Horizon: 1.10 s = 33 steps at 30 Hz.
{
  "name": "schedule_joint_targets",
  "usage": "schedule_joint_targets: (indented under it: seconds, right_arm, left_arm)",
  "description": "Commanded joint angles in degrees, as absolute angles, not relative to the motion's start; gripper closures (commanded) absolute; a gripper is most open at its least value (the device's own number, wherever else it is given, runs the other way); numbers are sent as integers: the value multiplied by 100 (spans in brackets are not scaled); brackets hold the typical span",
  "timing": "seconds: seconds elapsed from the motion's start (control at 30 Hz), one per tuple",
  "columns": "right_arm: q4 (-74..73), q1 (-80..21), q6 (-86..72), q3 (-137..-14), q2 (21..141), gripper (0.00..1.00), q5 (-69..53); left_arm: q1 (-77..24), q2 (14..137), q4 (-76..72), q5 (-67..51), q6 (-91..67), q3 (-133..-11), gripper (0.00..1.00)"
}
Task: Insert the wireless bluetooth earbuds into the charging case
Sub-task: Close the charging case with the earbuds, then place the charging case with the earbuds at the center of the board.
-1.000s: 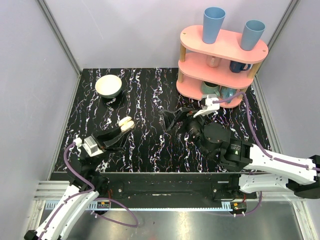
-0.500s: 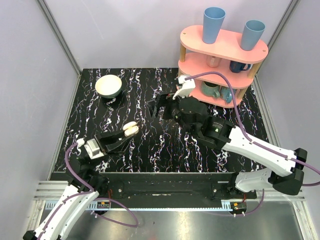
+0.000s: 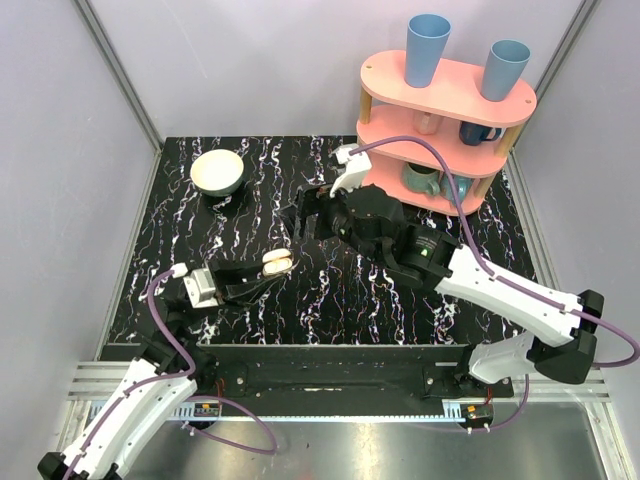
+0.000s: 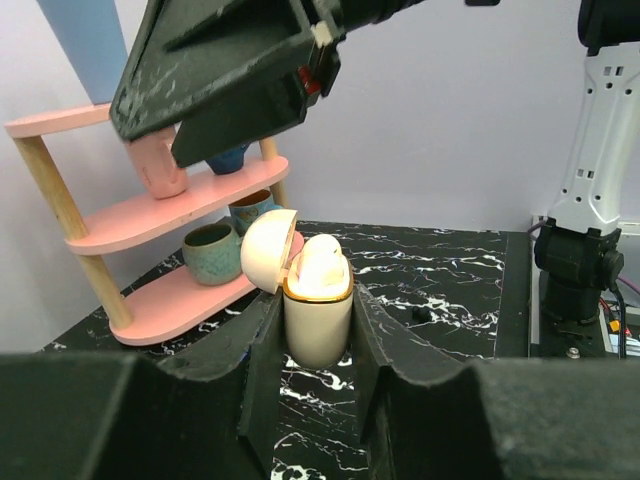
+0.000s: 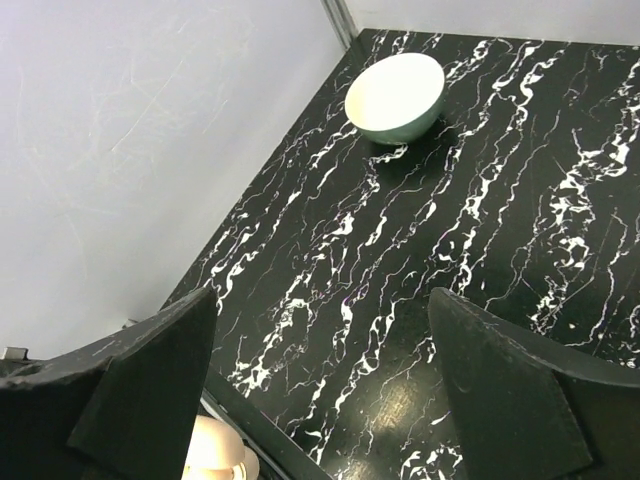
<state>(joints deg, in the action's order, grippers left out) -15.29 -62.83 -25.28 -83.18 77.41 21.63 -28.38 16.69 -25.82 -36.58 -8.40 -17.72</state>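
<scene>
Fingers [image 4: 262, 360] of the left gripper [image 4: 316, 310] are closed on the lower body of the charging case [image 4: 318, 335], one on each flank, holding it upright above the table. Its lid [image 4: 268, 250] is swung open to one side, and two earbuds stand in the mouth of the case, their tops proud of the rim. The second earbud sits just behind the first. The right gripper [image 3: 300, 218] hangs near and beyond the case with its fingers spread wide and nothing between them.

Handling, as a judgement: the case is light, rigid and smooth-skinned, so its rounded shell would slip under a glancing pinch. The flat flanks below the hinge are the sound hold, leaving the lid free. The earbuds are tiny and glossy, best pressed lightly from above.

The black marble-patterned tabletop [image 3: 200, 230] is hard and flat. A cream bowl [image 3: 218, 172] stands well apart at the far left, and a pink tiered shelf [image 3: 440, 130] with blue cups [image 3: 427, 48] at the far right. Pale lilac panels [image 3: 250, 70] enclose the cell.
</scene>
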Motion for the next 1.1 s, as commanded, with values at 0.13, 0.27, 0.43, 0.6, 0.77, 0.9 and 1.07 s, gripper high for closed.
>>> schedule_joint_targets:
  seconds: [0.13, 0.27, 0.43, 0.6, 0.77, 0.9, 1.07]
  right_arm:
    - [-1731, -6240, -2689, -8552, 8112, 6, 1574]
    - [-1731, -6249, -2839, -8385, 8130, 6, 1381]
    - [-1496, -6240, -2962, -7981, 7937, 6, 1187]
    - [-1020, -6240, -3094, -7253, 7506, 6, 1309]
    - [-905, -6240, -3015, -6953, 7173, 3, 2388]
    - [-1256, -6240, -3076, -6786, 6935, 0, 3680]
    - [-1397, -6135, -3260, -6119, 6136, 0, 4456]
  left_arm:
    - [-2821, 1934, -3014, -4078, -817, -2109, 100]
    - [-2813, 1872, -2997, -3973, -809, -2066, 100]
    - [-2812, 1872, -3032, -3665, -835, -1986, 100]
    - [-2813, 2021, -2953, -3376, -896, -1995, 100]
    - [-2813, 2380, -2822, -2744, -1378, -2074, 100]
    - [-2821, 2917, -2725, -2374, -2116, -2214, 100]
    - [-2760, 4261, -2329, -2522, -2486, -2619, 100]
